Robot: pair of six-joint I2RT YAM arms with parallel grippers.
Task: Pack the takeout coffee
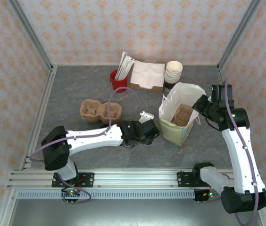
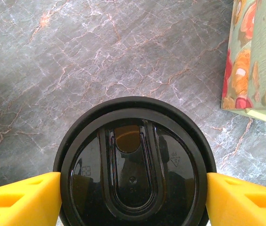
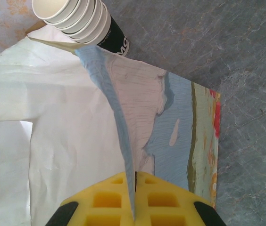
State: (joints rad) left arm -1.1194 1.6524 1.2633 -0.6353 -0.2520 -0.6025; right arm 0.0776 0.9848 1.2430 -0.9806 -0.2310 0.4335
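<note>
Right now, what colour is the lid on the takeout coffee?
The coffee lid is glossy black; the left wrist view shows it best.

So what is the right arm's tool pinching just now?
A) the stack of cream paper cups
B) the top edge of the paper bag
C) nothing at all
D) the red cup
B: in the right wrist view the right tool is shut on the thin upper edge of the paper bag, while the cup stack stands apart beyond it.
</note>
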